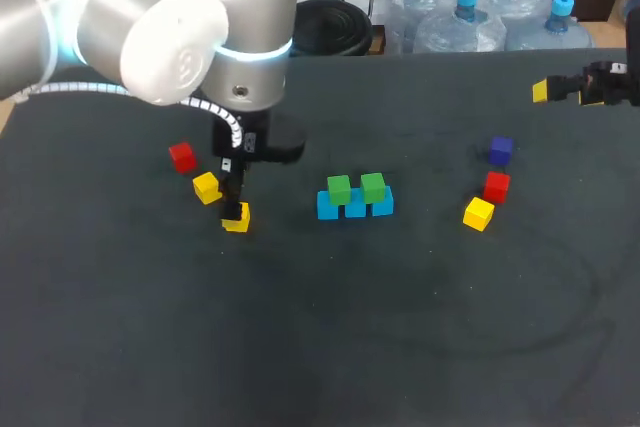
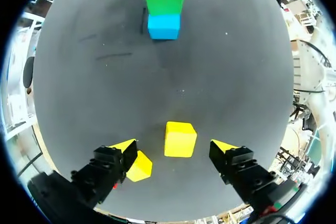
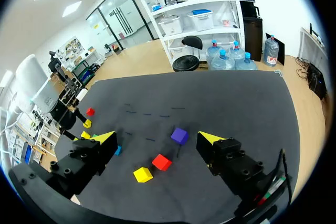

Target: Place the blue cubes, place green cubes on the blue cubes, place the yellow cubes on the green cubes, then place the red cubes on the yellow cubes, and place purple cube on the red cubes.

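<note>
Two green cubes (image 1: 339, 188) are sitting atop the row of blue cubes (image 1: 355, 208) near the middle of the dark table (image 1: 330, 337). A yellow cube (image 2: 180, 139) is lying between the spread fingers of the left gripper (image 2: 173, 145), touching neither. A second yellow cube (image 2: 139, 166) is resting just beside one finger, with a red cube (image 1: 181, 156) near it. Well apart on the right, a purple cube (image 1: 501, 150), a second red cube (image 1: 496, 186) and a third yellow cube (image 1: 478, 213) are lying close together. The right gripper (image 3: 157, 138) is hanging near the table's far right, fingers wide apart and holding nothing.
</note>
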